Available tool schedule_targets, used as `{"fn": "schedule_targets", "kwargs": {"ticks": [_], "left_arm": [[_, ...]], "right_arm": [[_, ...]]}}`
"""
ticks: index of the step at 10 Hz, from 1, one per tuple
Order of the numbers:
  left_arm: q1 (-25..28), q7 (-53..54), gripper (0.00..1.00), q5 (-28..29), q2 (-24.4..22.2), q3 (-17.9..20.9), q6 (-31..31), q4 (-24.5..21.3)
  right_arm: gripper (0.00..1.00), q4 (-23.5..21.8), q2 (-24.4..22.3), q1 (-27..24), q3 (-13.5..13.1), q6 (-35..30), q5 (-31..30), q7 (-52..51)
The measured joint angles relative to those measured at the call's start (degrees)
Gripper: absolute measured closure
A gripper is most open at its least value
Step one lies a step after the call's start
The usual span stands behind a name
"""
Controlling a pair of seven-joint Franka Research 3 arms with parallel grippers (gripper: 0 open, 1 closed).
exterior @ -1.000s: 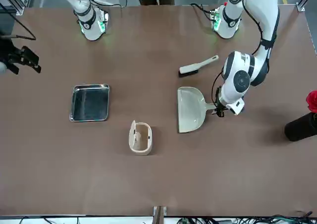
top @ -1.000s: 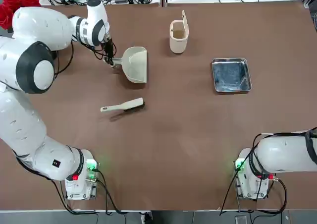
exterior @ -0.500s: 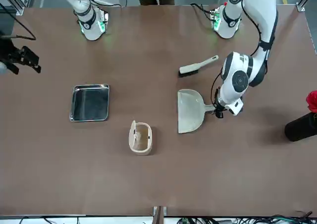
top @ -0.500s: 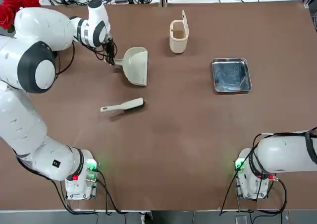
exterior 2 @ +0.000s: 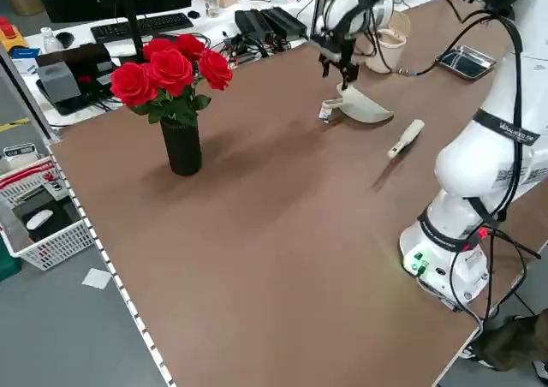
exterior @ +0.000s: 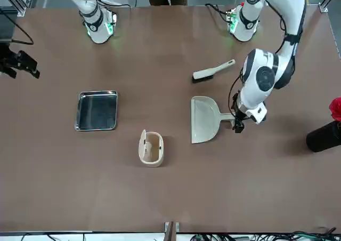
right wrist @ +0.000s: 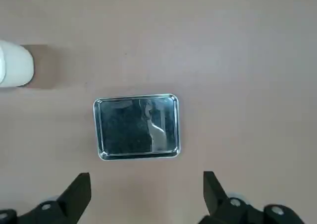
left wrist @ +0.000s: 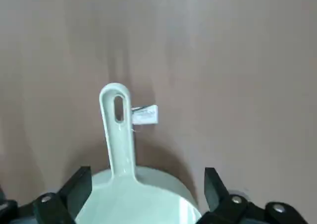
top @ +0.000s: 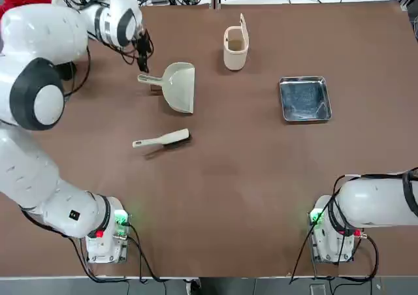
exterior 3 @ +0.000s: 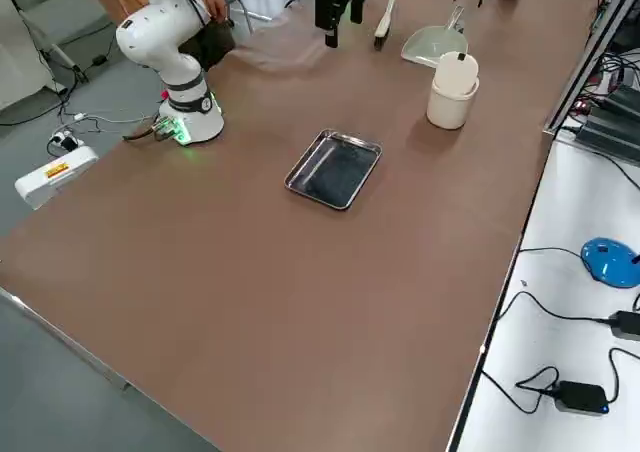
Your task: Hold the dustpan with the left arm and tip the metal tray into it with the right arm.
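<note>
The cream dustpan (top: 178, 86) lies flat on the brown table, its handle (left wrist: 119, 130) pointing to the robot's left. My left gripper (top: 142, 60) hovers just over the handle's end, open and not touching it; the wrist view shows both fingers (left wrist: 79, 182) spread wide on either side of the handle, above it. The shiny metal tray (top: 304, 99) rests on the right half of the table. My right gripper (right wrist: 146, 180) hangs high above it, open and empty, and also shows at the front view's left edge (exterior: 20, 67).
A cream cup (top: 235, 47) with an upright flap stands between dustpan and tray. A hand brush (top: 161, 139) lies nearer the bases than the dustpan. A black vase of red roses (exterior 2: 181, 143) stands far left. Cables run along the far edge.
The left gripper has opened, let go of the dustpan's handle and lifted slightly toward the far edge. The dustpan now lies free. The tray has not moved.
</note>
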Motion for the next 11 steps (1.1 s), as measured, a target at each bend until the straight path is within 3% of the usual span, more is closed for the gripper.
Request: {"fn": "schedule_targets", "kwargs": {"ticks": [3,5,7,9,11], "left_arm": [[1.7,7.2,0.00,0.3,-2.6,0.4,-15.2,13.0],[3.8,19.0,0.00,1.4,-3.1,0.6,-23.9,20.0],[9.3,30.0,0.00,1.6,-4.6,-1.0,-27.1,22.6],[17.5,44.1,0.00,1.5,-5.4,-7.0,-34.0,26.6],[18.4,63.7,0.00,1.6,-5.6,-8.3,-38.4,29.6]], "right_arm": [[0.00,-0.1,0.0,-1.6,0.0,-0.3,0.0,0.0],[0.00,-0.3,0.1,-1.6,0.1,0.5,0.1,0.0],[0.00,-0.4,0.3,-1.6,0.1,1.4,0.1,0.0],[0.00,-0.4,0.3,-1.7,0.0,1.4,0.1,0.0],[0.00,-0.4,0.3,-3.1,-0.1,2.0,0.1,-0.1]]}}
